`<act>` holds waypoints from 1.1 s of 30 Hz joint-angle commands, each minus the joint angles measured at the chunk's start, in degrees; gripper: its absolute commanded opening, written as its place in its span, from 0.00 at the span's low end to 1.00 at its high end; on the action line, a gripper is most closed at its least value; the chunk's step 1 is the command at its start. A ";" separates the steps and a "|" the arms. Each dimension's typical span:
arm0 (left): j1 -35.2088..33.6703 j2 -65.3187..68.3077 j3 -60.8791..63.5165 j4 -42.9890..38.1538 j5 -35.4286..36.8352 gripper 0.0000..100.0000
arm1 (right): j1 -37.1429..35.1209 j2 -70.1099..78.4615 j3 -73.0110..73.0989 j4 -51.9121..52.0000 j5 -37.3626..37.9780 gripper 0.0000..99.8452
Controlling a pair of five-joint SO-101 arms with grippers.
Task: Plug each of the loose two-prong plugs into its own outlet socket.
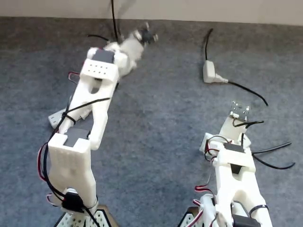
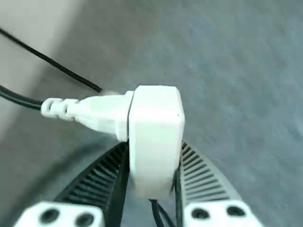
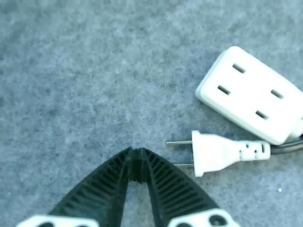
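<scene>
While one socket (image 2: pixel 156 137) is gripped, a plug (image 3: pixel 215 152) lies loose

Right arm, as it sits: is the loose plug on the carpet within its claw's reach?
Probably yes. The plug lies flat on open carpet close beside the right claw, nothing between them. The claw is shut, so it must open first; the outlet socket crowds one side.

Grey carpet (image 3: pixel 71 71) carries socket block (image 3: pixel 251 94) beside loose plug (image 3: pixel 218 151), perhaps touching.

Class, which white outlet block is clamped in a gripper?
The outlet block in the left gripper, plug attached; the other block lies on the carpet.
</scene>
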 commanded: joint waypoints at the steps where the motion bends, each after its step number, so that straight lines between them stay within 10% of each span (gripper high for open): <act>1: -1.10 0.75 -10.33 -12.66 -1.23 0.01 | 0.31 -1.19 -0.84 -0.92 -0.70 0.01; 17: -5.67 54.37 -48.22 -54.59 -52.66 0.01 | 0.31 -1.19 -0.84 -0.92 -0.70 0.01; 33: -4.97 69.32 -70.46 -60.84 -54.59 0.20 | 0.31 -1.19 -0.84 -0.92 -0.70 0.01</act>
